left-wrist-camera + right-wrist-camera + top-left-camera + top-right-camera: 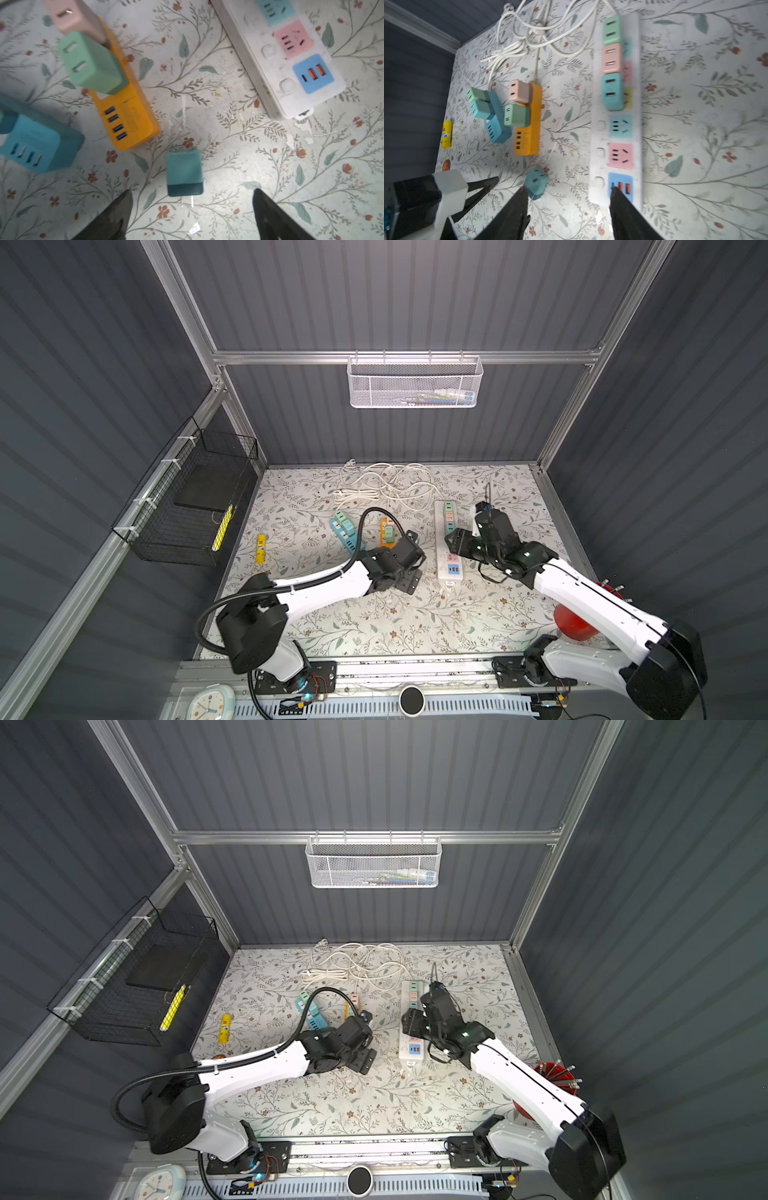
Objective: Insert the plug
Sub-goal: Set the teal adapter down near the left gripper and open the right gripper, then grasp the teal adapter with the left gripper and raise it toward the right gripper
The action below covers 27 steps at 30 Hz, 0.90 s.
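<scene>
Left jaws: spread wide, empty, poised over the teal plug (184,170), no contact seen.
Right jaws: spread too, empty, hanging above the near end of the white power strip (598,145), by its blue USB block (620,187).
Plug position: flat on its side on the worktop (228,166), prongs level rather than downward, between the orange power strip (133,108) and the white one, touching neither.
Free sockets: a blue-green one (620,126) and a pink one (620,155) on the white strip; farther sockets taken by three other plugs.
Risk, grasp: small smooth body, apt to skid or twist out under an off-centre squeeze; a pinch over the prongs likely to leave nothing free for the socket.
Risk, turning: prongs sideways, so a re-grip or hand-over probably needed; chance of a drop midway.
Risk, insertion: strip seemingly unanchored, likely to slide or tip under a slanted push; bent prongs possible on a missed slot.
Risk, crowding: both arms close over the same patch; collision possible.
Writing: none legible; faint embossing beside the USB ports on the orange strip, blurred; label on the yellow tube (447,135) too small to read.
</scene>
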Motion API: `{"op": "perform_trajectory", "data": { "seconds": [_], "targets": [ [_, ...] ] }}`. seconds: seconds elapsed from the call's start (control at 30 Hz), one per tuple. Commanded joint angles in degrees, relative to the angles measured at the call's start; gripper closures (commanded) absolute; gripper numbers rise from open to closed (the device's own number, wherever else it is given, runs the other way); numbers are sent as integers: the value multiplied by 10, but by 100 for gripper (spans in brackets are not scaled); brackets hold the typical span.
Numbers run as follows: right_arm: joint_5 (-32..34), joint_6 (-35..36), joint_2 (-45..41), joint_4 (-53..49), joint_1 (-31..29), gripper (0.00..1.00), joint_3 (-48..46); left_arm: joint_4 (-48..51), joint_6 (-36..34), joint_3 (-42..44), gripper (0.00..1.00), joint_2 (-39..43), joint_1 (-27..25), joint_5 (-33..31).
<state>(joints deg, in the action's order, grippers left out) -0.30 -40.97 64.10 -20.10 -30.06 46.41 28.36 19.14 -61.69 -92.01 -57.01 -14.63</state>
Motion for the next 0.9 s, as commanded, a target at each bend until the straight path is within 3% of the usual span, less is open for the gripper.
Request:
{"op": "perform_trajectory", "data": {
  "seconds": [0.0,0.13,0.33,0.53,0.87],
  "targets": [
    [-42,-2,-19,31,15,37,-11,98,-3,-48,15,-59,4,50],
    [-67,-7,-15,22,19,37,-10,137,24,-93,25,-111,15,45],
    [-62,-12,-21,27,19,37,-38,149,44,-96,25,-115,27,30],
    [-70,-11,-17,32,19,38,-46,114,51,-62,28,-114,45,65],
    [-81,-14,-6,43,19,42,-57,98,37,-67,42,-146,49,61]
  ]
}}
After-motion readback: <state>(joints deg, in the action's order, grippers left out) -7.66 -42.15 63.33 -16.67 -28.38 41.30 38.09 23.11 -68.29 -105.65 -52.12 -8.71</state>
